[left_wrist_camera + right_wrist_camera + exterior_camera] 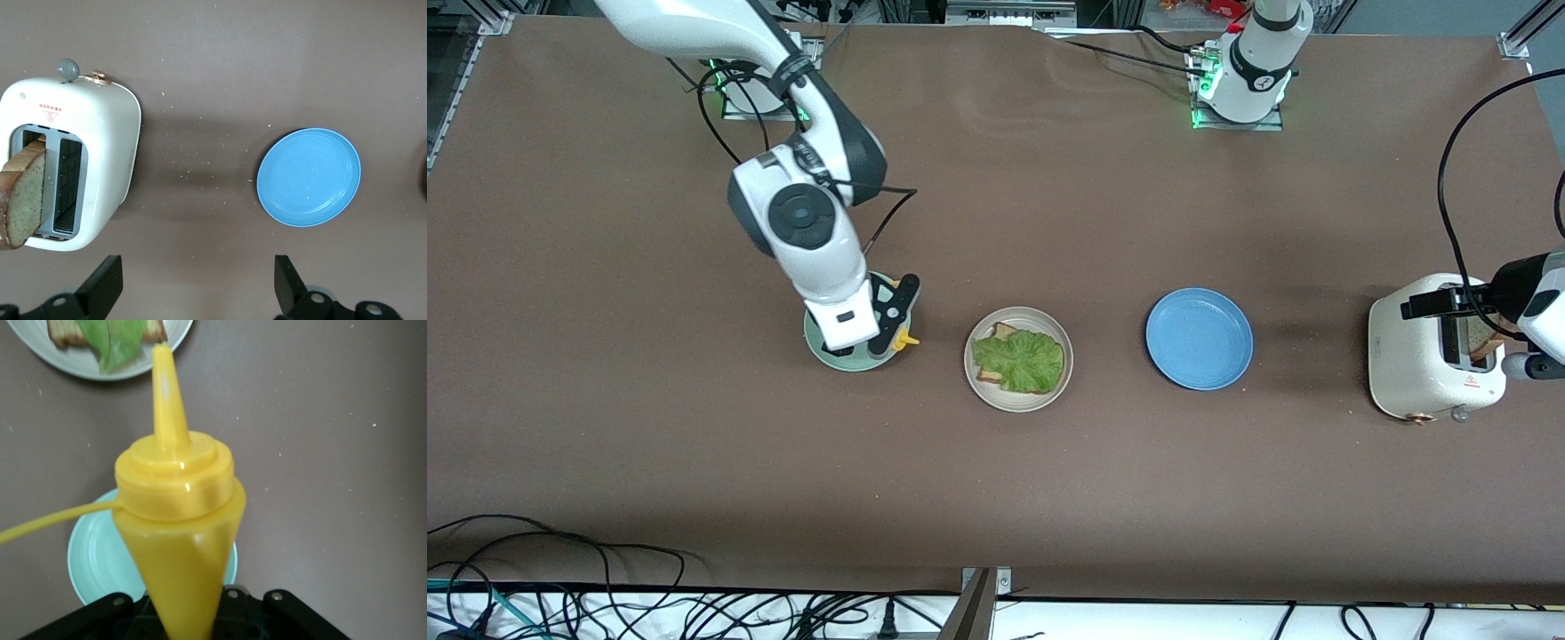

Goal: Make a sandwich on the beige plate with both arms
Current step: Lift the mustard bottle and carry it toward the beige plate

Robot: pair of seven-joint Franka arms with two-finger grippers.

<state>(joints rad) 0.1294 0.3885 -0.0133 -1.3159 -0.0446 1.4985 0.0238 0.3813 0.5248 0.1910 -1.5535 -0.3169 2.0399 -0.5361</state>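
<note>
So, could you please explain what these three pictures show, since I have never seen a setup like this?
Two white robot arms work at a brown table. One picture looks down from across the table; the other two come from cameras on each wrist. The right gripper, over the mint-green plate, is shut on a yellow squeeze bottle. The left gripper is open over the table beside the toaster, where a bread slice stands. The beige plate holds bread under lettuce; a blue plate lies beside it.

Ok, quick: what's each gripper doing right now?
Left gripper: open, holding nothing, over the table between the toaster and the blue plate.
Right gripper: shut on the yellow squeeze bottle, over the mint-green plate.
</note>
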